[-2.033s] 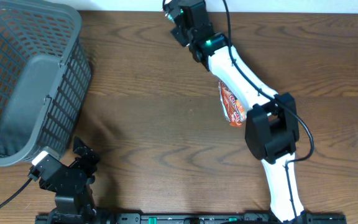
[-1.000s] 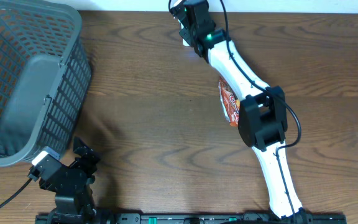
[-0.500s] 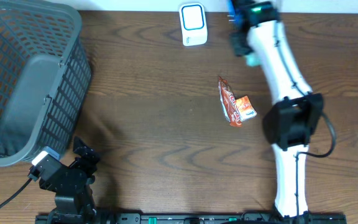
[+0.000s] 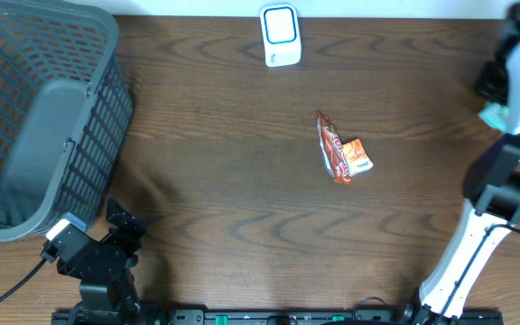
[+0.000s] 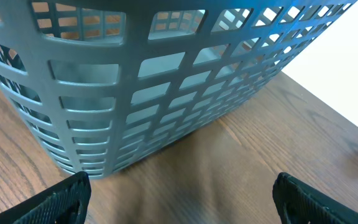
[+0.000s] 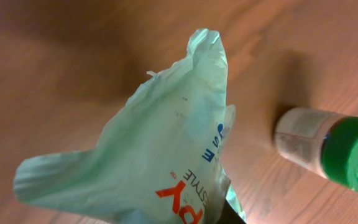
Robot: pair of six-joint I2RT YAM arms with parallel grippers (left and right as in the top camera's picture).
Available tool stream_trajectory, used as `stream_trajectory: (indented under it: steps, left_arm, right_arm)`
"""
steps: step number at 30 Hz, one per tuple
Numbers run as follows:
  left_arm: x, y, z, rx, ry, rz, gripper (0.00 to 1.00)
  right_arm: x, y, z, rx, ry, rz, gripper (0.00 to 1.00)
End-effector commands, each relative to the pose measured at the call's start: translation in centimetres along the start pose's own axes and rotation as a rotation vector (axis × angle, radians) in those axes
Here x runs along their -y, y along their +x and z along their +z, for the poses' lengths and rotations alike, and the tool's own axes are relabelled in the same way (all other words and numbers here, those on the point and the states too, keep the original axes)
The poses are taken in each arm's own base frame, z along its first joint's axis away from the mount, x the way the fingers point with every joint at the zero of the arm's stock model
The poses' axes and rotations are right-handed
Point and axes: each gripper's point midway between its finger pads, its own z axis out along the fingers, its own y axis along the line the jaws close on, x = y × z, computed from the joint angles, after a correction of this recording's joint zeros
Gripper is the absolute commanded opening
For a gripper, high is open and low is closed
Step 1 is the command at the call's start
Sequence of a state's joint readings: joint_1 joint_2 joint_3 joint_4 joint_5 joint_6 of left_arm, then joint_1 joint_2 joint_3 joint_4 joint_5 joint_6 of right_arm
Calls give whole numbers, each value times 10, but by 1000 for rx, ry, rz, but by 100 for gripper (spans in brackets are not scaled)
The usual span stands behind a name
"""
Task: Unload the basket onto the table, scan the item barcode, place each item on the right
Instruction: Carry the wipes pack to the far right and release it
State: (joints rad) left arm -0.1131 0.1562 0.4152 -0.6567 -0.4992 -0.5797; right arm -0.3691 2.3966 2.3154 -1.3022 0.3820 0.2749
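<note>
The brown worktop (image 4: 242, 199) carries everything, and I take the white scanner (image 4: 280, 34) at its far edge as my reference. The grey mesh basket (image 4: 34, 117) sits well to the left of the scanner and fills the left wrist view. The right arm (image 4: 499, 190) reaches up the side of the worktop far to the right of the scanner. Its tool (image 4: 489, 90) is clamped on a pale green bag (image 6: 160, 149), which fans out crumpled from the pinch with some blue and red lettering showing. I see no barcode on the face turned to the camera.

The left tool (image 5: 182, 202) is parked well to the left of the scanner and nearer to me, jaws spread wide with nothing in them, facing the basket wall. An orange snack packet (image 4: 341, 155) lies loose on the worktop, a little right of the scanner and nearer to me. A small bottle with a green cap (image 6: 328, 152) stands further right of the scanner than the bag.

My read is that the bag is in hand but well apart from the scanner's face. It was held over the scanner a moment ago, so it has likely been read. The orange packet is untouched, so its pick-up and scan are left to do.
</note>
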Motion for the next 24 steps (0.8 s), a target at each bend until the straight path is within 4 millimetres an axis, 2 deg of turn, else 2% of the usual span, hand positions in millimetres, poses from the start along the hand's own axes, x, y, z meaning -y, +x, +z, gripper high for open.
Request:
stream_trajectory:
  steps: [1,5,8,9,10,11,12,15,19,24]
  left_arm:
    - [0,-2,-1,6,0,-3,93]
    - [0,-2,-1,6,0,-3,93]
    - [0,-2,-1,6,0,-3,93]
    - [0,-2,-1,6,0,-3,93]
    - [0,-2,-1,6,0,-3,93]
    - [0,-2,-1,6,0,-3,93]
    - [0,-2,-1,6,0,-3,94]
    - [0,-2,-1,6,0,-3,93]
    - [0,-2,-1,6,0,-3,93]
    - [0,-2,-1,6,0,-3,93]
  right_arm:
    - [35,3,21,-27,39,89,1]
    - [58,16,57,-75,64,155,1]
    - [69,19,65,-89,68,175,4]
    - [68,18,63,-91,49,169,14]
    - [64,16,59,-89,8,145,54]
    - [58,12,55,-84,-40,115,83]
    - [52,9,48,-78,-82,95,98]
    - [39,-1,21,-55,-170,85,99]
    - [12,-7,-31,-10,-274,46,99]
    - [-30,10,-91,30,-324,-68,99]
